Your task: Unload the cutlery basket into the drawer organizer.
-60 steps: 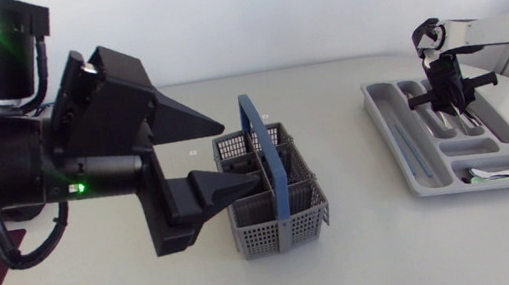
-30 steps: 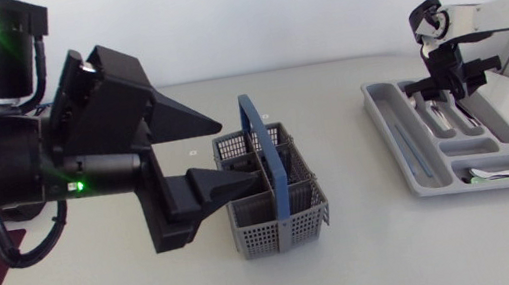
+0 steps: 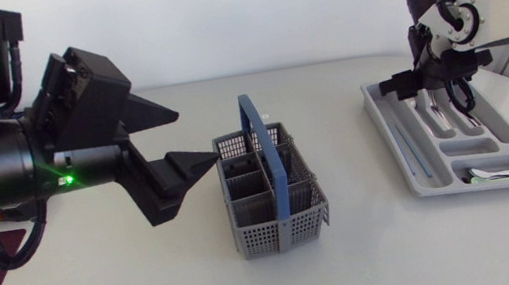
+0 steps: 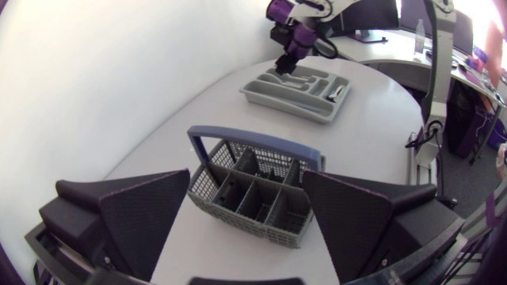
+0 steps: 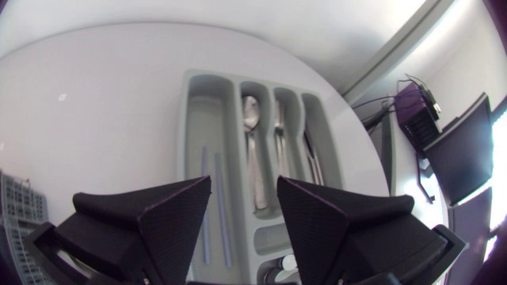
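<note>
- The cutlery basket (image 3: 273,195), grey with an upright blue handle (image 3: 259,147), stands at the middle of the table (image 3: 381,245).
- The left gripper (image 3: 198,134) sits just left of the basket, jaws wide apart and holding nothing. In the left wrist view the basket lies ahead of the spread fingers.
- The drawer organizer (image 3: 391,107) lies at the right, well apart from the basket.
- The right gripper (image 5: 243,182) hangs above the organizer's far end, jaws apart and empty.
- A spoon (image 5: 252,154) and other cutlery lie in the organizer's narrow slots, and two thin sticks (image 5: 212,206) lie in its long left slot.
</note>
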